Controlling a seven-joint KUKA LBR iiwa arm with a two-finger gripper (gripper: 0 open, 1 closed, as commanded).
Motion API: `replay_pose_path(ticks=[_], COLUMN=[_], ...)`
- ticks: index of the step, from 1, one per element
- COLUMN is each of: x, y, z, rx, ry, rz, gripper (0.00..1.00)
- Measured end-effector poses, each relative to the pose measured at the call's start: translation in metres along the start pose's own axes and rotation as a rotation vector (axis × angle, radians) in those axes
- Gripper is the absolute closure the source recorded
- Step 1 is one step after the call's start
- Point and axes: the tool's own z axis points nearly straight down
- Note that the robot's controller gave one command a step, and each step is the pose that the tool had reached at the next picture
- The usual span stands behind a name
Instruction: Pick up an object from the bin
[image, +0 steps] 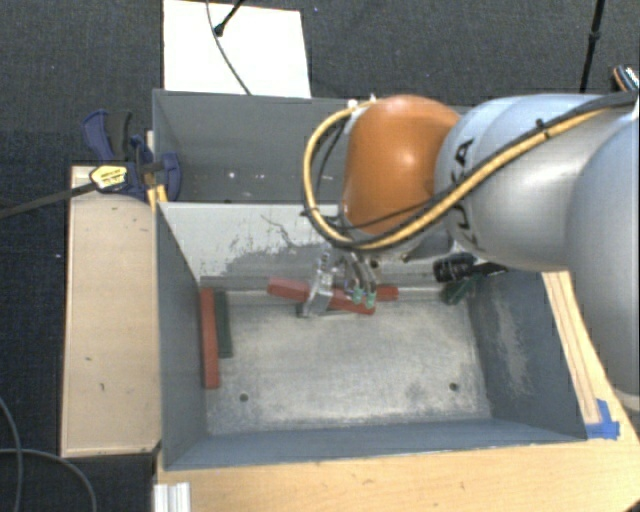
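Centrally, by the back wall of the bin (182, 350), the gripper (335, 295) is seen low over a long red bar (285, 290), apparently touching it. Whether it is spread or pinching cannot be told. A second red bar (209, 340) is laid at the left, beside a dark strip (226, 322).

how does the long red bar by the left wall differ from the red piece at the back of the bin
The long red bar lies along the left wall, running front to back; the red piece at the back lies crosswise. The bar is in full view, apart from the hand; the piece is partly covered by it. Both are red and slim.
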Motion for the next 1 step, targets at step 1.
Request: replay_pose_path(ticks=[1], x=[-0.0082], y=[0.0005], z=[-0.1349], rx=[-0.001], ry=[-0.002], rz=[-0.029], gripper=[1.00])
